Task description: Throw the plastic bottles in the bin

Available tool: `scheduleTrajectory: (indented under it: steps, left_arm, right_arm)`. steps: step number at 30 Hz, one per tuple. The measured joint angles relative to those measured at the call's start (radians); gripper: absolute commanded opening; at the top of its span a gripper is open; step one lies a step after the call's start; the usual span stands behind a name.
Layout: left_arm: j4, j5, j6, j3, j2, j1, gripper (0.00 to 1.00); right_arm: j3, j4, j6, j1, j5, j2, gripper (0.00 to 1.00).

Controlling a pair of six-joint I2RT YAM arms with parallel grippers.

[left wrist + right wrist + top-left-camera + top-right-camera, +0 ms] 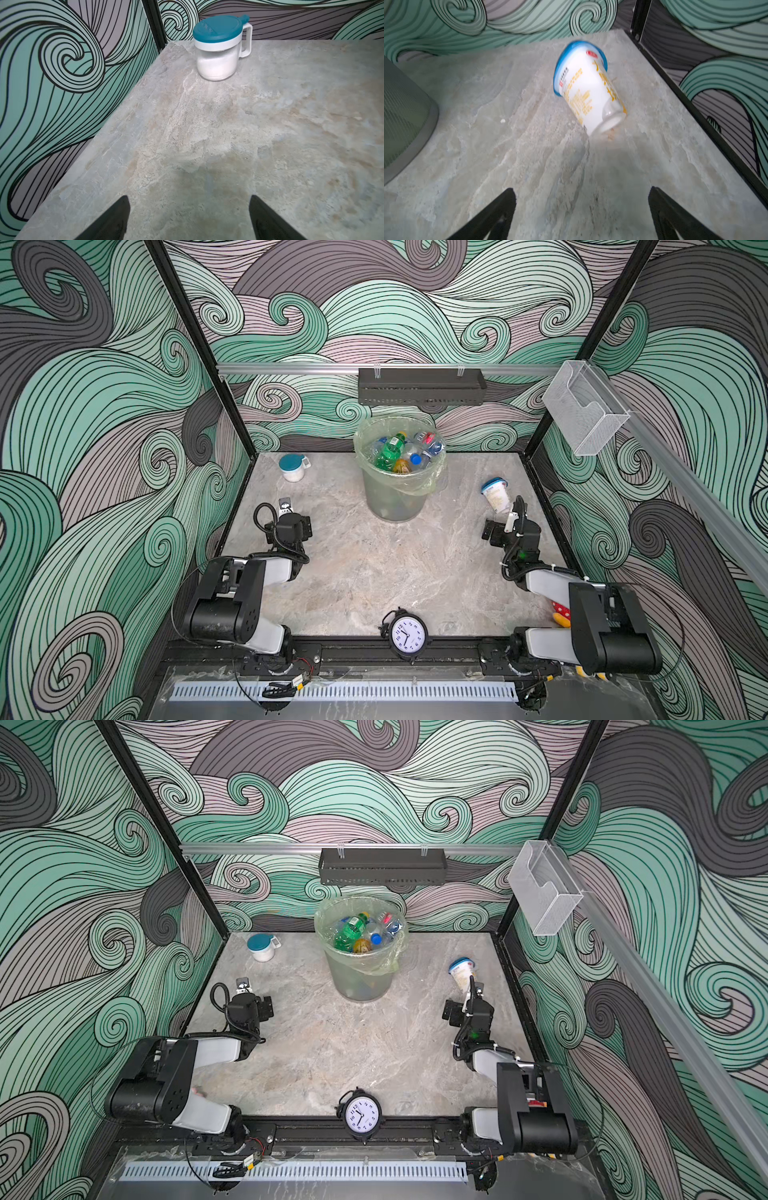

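The bin (376, 493) (347, 977), a grey bucket lined with a pale green bag, stands at the back middle of the table. Several plastic bottles (392, 450) (353, 932) lie inside it: green, clear with blue caps, one amber, one red-labelled. No bottle shows on the table in both top views. My left gripper (285, 505) (244, 983) (189, 199) hovers open and empty at the left. At the right, my right gripper (516, 510) (473, 986) (582, 191) is open and empty too, with the bin's wall (404, 116) off to one side.
A white teal-lidded cup (293, 467) (218, 47) stands at the back left. A white blue-lidded tub (496, 494) (589, 89) lies tipped just ahead of my right gripper. A clock (406, 635) sits at the front edge. A black shelf (422, 385) and a clear mesh box (584, 410) hang on the walls.
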Motion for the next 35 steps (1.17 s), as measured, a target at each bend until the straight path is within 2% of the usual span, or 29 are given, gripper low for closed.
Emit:
scheduleTrajectory:
  steps: [3,7,11,35]
  left_arm:
    - [0.048,0.021,0.002,-0.017,0.031,0.008,0.92]
    - [0.020,0.059,-0.015,0.012,0.031,0.034,0.99]
    - [0.011,0.081,-0.033,0.035,0.030,0.059,0.99]
    - [0.000,0.100,-0.044,0.035,0.030,0.059,0.99]
  right_arm:
    - [-0.008,0.176,-0.017,0.001,-0.021,0.123,1.00]
    - [-0.006,0.198,-0.029,0.008,-0.030,0.176,1.00]
    - [0.003,0.215,-0.039,0.012,-0.031,0.170,1.00]
    - [0.027,0.187,-0.071,0.042,-0.016,0.165,1.00]
